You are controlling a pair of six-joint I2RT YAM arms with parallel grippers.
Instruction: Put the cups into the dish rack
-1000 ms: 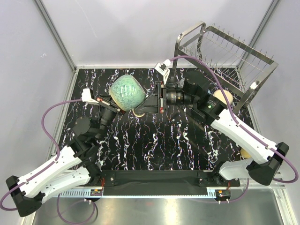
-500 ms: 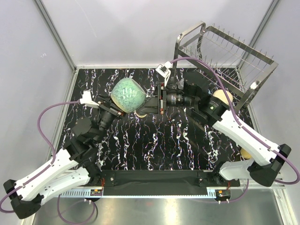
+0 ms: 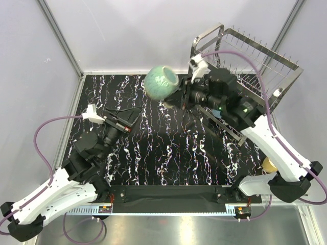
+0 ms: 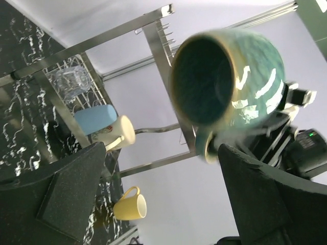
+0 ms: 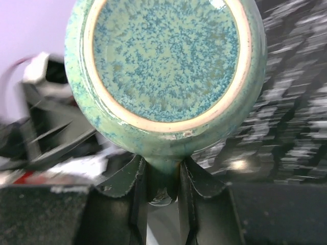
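My right gripper (image 3: 176, 98) is shut on the handle of the teal mug (image 3: 161, 82) and holds it in the air, left of the dish rack (image 3: 265, 49). The right wrist view shows the teal mug's speckled base (image 5: 163, 66) above my right gripper (image 5: 162, 171). Over the table's left side my left gripper (image 3: 130, 120) stands open and empty. From its wrist the teal mug (image 4: 230, 81) hangs ahead, clear of its fingers (image 4: 258, 199). A glass tumbler (image 4: 71, 81), a light-blue cup (image 4: 94, 118) and a cream mug (image 4: 120, 133) lie in the dish rack (image 4: 102, 37). The yellow mug (image 4: 130, 202) lies on the table.
The yellow mug (image 3: 269, 165) is by the right arm's base, near the table's right edge. The marbled black table (image 3: 168, 158) is walled by pale panels on the left, back and right. The right arm covers the rack's lower tier in the top view.
My left gripper opened, let go of the teal mug and drew back to the left. My right gripper carried the mug toward the rack.
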